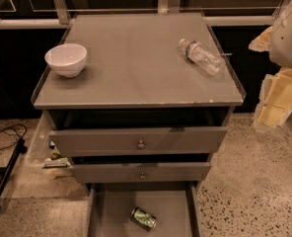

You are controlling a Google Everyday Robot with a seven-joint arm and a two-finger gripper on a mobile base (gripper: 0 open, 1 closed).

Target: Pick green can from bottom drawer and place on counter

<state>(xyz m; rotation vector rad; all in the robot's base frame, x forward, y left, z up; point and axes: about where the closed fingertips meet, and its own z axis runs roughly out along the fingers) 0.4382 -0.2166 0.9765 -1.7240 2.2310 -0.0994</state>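
Green can point(143, 218) lies on side in open bottom drawer point(111, 206). Risks: round can likely rolls if nudged; upper drawers point(141, 141) jut above, could snag descending arm. Hand point(276, 100) hangs beside tabletop point(136, 68) right edge, well apart from can, apparently empty; fully open.

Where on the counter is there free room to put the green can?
The middle of the counter is bare, between the bowl at the left edge and the water bottle lying at the back right; the whole front strip too. The end effector hangs beyond the right side; the green can lies in the bottom drawer.
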